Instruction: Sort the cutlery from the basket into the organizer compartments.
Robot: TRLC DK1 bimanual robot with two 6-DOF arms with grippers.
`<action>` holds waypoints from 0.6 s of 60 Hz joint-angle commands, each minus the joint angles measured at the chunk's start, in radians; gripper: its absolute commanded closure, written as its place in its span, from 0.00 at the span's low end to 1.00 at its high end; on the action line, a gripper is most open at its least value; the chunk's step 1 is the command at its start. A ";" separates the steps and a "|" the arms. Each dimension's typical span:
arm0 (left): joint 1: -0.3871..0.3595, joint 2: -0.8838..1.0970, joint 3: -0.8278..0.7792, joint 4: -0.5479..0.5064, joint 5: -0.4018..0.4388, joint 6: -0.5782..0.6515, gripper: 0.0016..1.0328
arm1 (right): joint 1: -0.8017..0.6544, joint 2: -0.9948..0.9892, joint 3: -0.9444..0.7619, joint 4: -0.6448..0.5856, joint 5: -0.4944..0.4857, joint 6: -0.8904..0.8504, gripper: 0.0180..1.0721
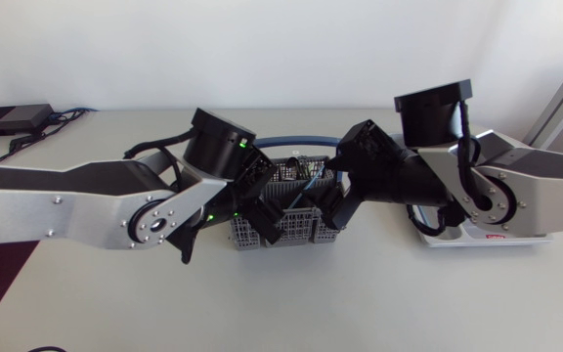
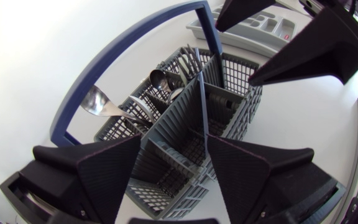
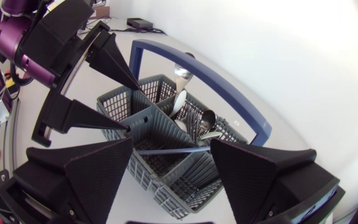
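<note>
Your left end effector (image 2: 174, 140) hangs open right over the grey basket (image 1: 291, 240). Its two fingers sit astride the centre divider (image 2: 173, 124) and grip nothing. Your right end effector (image 3: 171, 144) is open too, coming in from the opposite side, so both pairs of fingers crowd the same basket with little room between them.

A slim cutlery handle (image 3: 173, 150) lies across the compartments between the right fingers. One end is just beside a fingertip, and it isn't pinched from two sides. Spoons (image 2: 98, 102) stand bowls-up in the compartments nearest the blue hoop handle (image 2: 135, 43), poking above the rim.

The organizer (image 2: 194, 25) sits on the surface under your right arm, apart from the basket. The broadest stretch of surface (image 1: 291, 303) lies on the basket's side away from the hoop. A black box (image 1: 13, 119) with cables sits near the far left corner, well apart from the basket.
</note>
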State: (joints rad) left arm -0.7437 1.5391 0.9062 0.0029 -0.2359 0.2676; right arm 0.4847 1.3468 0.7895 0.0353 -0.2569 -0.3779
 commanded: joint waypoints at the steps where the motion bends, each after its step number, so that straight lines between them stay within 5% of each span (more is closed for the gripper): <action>1: 0.015 -0.036 -0.041 0.017 0.014 0.025 0.28 | -0.037 0.011 -0.033 0.035 -0.054 -0.082 0.14; 9: 0.032 -0.056 -0.066 0.034 0.032 0.053 0.28 | -0.063 0.026 -0.047 0.054 -0.120 -0.136 0.15; 36: 0.058 -0.080 -0.130 0.108 0.106 0.076 0.28 | -0.067 0.129 -0.055 0.207 -0.090 -0.147 0.25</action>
State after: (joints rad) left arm -0.6983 1.4792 0.8021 0.0921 -0.1490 0.3222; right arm 0.4236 1.4426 0.7338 0.2214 -0.3511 -0.5030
